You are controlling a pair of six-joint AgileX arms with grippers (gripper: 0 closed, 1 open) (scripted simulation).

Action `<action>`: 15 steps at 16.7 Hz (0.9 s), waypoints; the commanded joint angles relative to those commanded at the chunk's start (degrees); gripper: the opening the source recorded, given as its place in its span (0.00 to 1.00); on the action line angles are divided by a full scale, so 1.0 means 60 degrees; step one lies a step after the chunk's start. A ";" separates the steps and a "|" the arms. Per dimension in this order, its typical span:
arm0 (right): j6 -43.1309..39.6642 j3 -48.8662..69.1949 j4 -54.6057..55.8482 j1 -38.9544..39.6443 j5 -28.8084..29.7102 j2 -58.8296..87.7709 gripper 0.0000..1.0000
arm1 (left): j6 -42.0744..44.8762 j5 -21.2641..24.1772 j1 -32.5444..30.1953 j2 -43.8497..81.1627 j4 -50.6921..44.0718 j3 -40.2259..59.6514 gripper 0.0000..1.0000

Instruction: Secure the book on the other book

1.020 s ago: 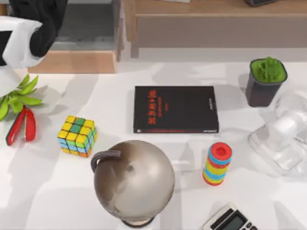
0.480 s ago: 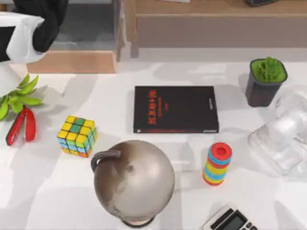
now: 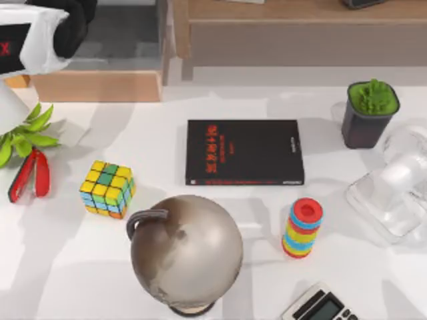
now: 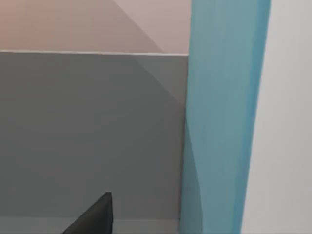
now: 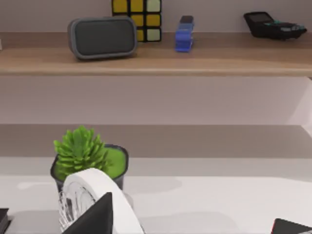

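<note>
**White table, black book lying flat**

White table (image 3: 167, 140) holds the black book (image 3: 244, 152) in the middle, long side left to right. Left arm (image 3: 40, 37) is up at the far left corner. Teal book (image 4: 222, 117) shows beside the left claw; whether that claw pinches it, I cannot tell. Right arm (image 3: 400, 187) sits parked at the right.

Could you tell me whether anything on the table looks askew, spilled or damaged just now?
Nothing stands out. The flat black book with red lettering lies square on the white table, the brown globe and the stack of coloured rings stand upright, and the green potted plant is intact. The left wrist view shows a teal-blue book edge.
</note>
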 joint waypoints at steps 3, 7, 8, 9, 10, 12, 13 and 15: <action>0.0000 0.0000 0.0000 0.0000 0.0000 0.0000 1.00 | 0.0000 0.0000 0.0000 0.0000 0.0000 0.0000 0.92; 0.0000 0.0000 0.0000 0.0000 0.0000 0.0000 1.00 | 0.0000 0.0000 0.0000 0.0000 0.0000 0.0000 0.62; 0.0000 0.0000 0.0000 0.0000 0.0000 0.0000 1.00 | 0.0000 0.0000 0.0000 0.0000 0.0000 0.0000 0.55; 0.0000 0.0000 0.0000 0.0000 0.0000 0.0000 1.00 | 0.0000 0.0000 0.0000 0.0000 0.0000 0.0000 0.47; 0.0000 0.0000 0.0000 0.0000 0.0000 0.0000 1.00 | 0.0000 0.0000 0.0000 0.0000 0.0000 0.0000 0.40; 0.0000 0.0000 0.0000 0.0000 0.0000 0.0000 1.00 | 0.0000 0.0000 0.0000 0.0000 0.0000 0.0000 0.25; 0.0000 0.0000 0.0000 0.0000 0.0000 0.0000 1.00 | 0.0000 0.0000 0.0000 0.0000 0.0000 0.0000 0.17; 0.0000 0.0000 0.0000 0.0000 0.0000 0.0000 1.00 | 0.0000 0.0000 0.0000 0.0000 0.0000 0.0000 0.02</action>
